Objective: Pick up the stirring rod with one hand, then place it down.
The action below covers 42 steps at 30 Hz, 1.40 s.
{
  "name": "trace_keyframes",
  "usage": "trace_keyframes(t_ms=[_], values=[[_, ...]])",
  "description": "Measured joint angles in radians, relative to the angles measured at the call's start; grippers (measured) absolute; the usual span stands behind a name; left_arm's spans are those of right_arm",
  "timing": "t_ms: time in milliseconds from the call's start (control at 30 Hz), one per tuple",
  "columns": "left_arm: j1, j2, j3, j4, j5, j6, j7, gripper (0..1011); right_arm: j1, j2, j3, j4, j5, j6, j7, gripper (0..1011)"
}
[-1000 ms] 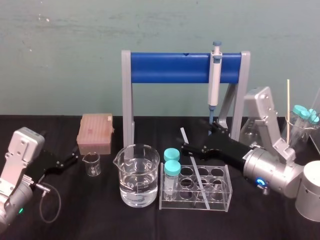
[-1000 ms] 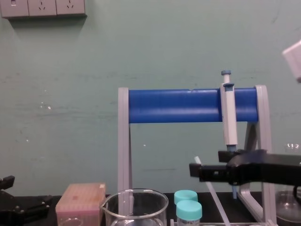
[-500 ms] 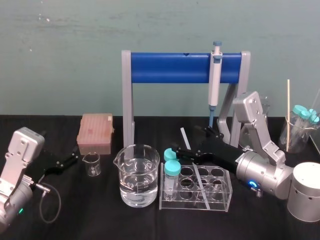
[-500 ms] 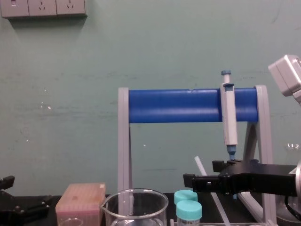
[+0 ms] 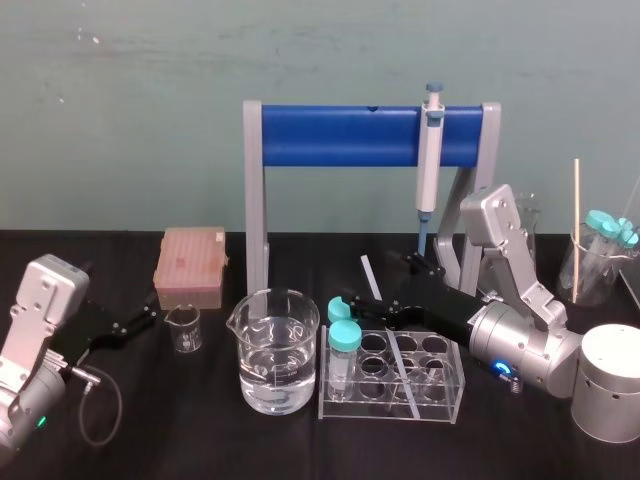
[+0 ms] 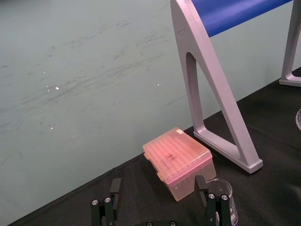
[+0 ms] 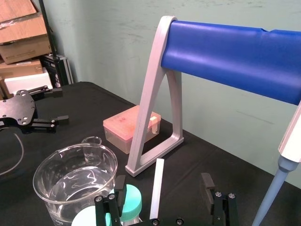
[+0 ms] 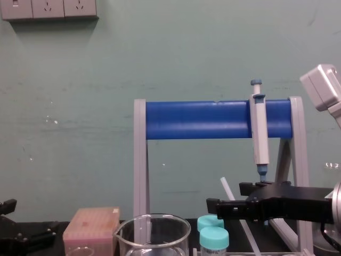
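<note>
The stirring rod [image 7: 157, 186] leans tilted in the clear rack [image 5: 445, 385] at lower centre of the head view. The right end effector [image 7: 162, 181] straddles it, fingers apart, clear of the rod. The left end effector [image 5: 138, 322] rests lower left on the tabletop [image 5: 520, 445], also spread.

A pale green painted wall [image 5: 130, 100] closes off the back of the scene. It is matt and worn, flecked with small white chips and crossed by faint slanting scuffs. High on it, at the upper left of the chest view, sits a row of white power sockets [image 8: 49, 9]. Below the wall lies a table [image 5: 200, 440] covered in black cloth, its far edge a straight line against the green. In the right wrist view, beyond the table, brown cardboard boxes [image 7: 21, 33] are stacked by the wall above a white box [image 7: 23, 82], with a thin dark post [image 7: 45, 33] standing upright beside them. The light is soft and even.
</note>
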Motion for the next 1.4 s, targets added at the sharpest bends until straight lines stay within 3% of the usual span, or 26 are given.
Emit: trace_keyframes(t_ms=[267, 1133, 1400], values=[[0.000, 0.000, 0.000, 0.000, 0.000, 0.000, 0.000, 1000, 0.000, 0.001, 0.000, 0.000, 0.002, 0.000, 0.000, 898], [0.000, 0.000, 0.000, 0.000, 0.000, 0.000, 0.000, 1000, -0.001, 0.001, 0.001, -0.002, 0.006, 0.000, 0.000, 91], [0.000, 0.000, 0.000, 0.000, 0.000, 0.000, 0.000, 1000, -0.001, 0.001, 0.001, -0.002, 0.006, 0.000, 0.000, 74]])
